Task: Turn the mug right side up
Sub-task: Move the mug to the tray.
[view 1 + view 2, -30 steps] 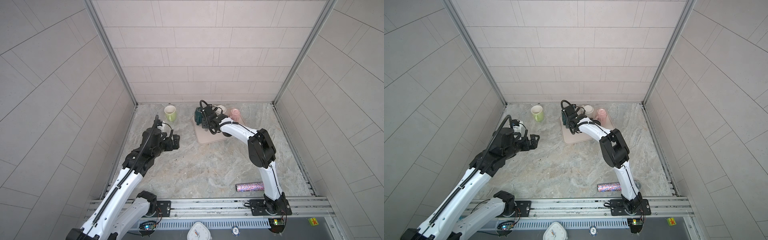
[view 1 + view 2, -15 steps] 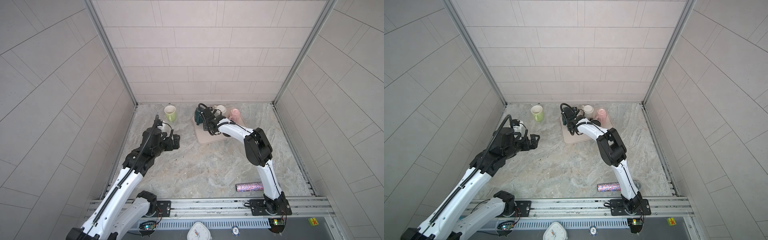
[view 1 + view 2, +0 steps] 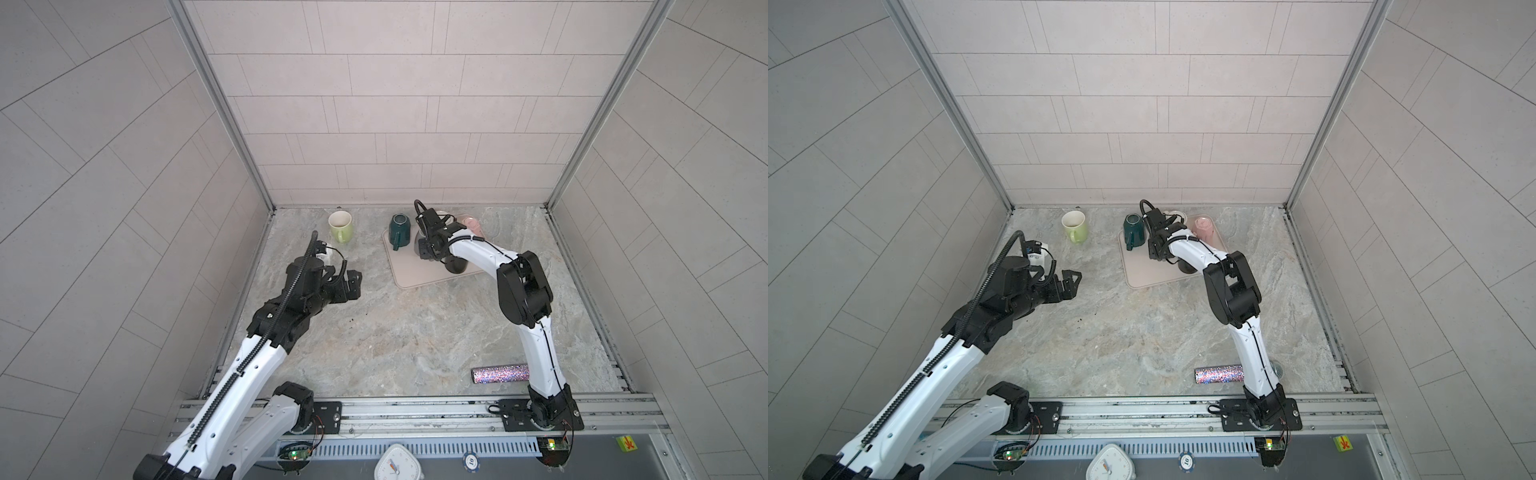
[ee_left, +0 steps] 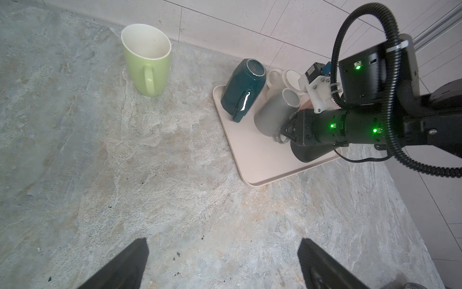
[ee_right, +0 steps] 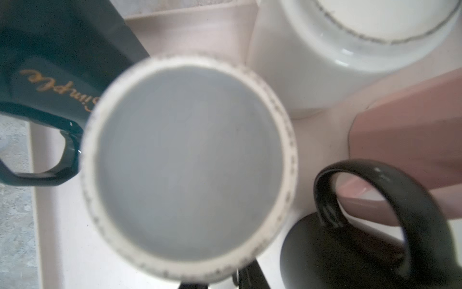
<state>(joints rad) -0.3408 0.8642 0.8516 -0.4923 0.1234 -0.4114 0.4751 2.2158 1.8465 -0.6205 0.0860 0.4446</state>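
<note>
Top views: tray (image 3: 415,278) lies upper centre, close to the back wall; grey mug (image 3: 417,240), judged the task's mug, stands base-up on it between teal mug (image 3: 400,230) and black mug (image 3: 455,266); right gripper (image 3: 426,249) reaches down onto it; left gripper (image 3: 351,284) hangs left of centre over bare table (image 3: 395,332), well apart from the tray, presumably parked clear; green mug (image 3: 1074,226) is upright at upper left; centre and lower frame are open, with a glitter tube (image 3: 1219,375) only at lower right

Left wrist: left gripper (image 4: 222,241) is spread wide, nothing between its fingers; right gripper (image 4: 287,128) sits at the grey mug's handle, probably the easiest hold for a flip; jaws narrow, cannot tell whether they pinch yet; the black mug looks to be touching that side

Right wrist: grey mug's (image 5: 190,165) base fills the view; fingers (image 5: 250,275) barely show; teal mug, white mug (image 5: 350,50), pink mug (image 5: 412,137) and black mug crowd round; judge it must lift clear before turning
</note>
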